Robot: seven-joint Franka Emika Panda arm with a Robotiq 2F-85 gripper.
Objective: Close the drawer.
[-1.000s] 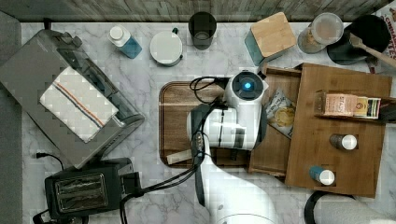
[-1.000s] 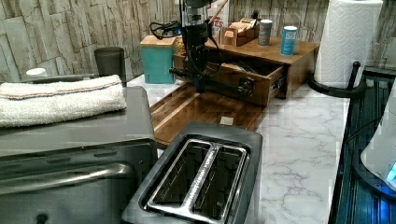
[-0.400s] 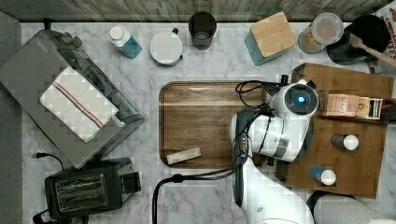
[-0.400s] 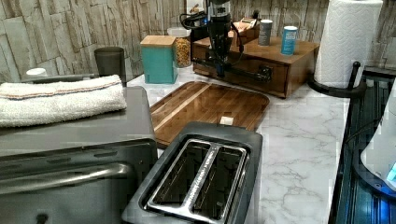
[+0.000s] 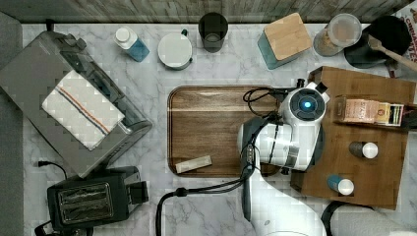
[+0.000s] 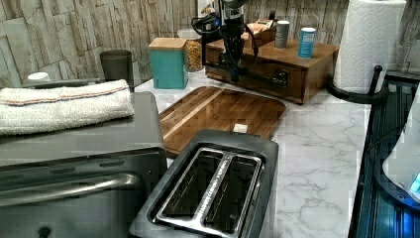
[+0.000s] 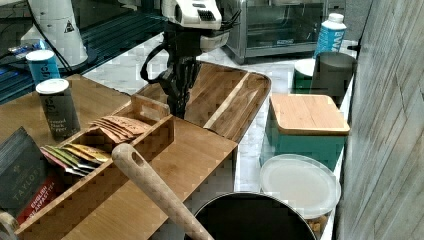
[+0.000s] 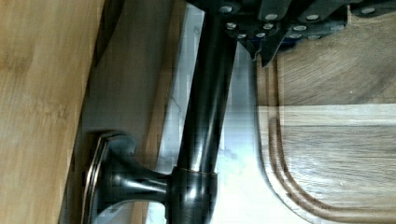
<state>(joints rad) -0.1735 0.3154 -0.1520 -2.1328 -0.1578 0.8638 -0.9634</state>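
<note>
Wooden drawer (image 6: 257, 82) sits flush in the organizer (image 5: 373, 142) at the top view's right: you have closed it. Gripper (image 6: 233, 74) at the dark handle (image 8: 205, 116); grip cannot be told.

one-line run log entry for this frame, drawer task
task: close drawer | drawer: pushed in, front flush with organizer | gripper: at drawer handle | serving tray: beside organizer
</note>
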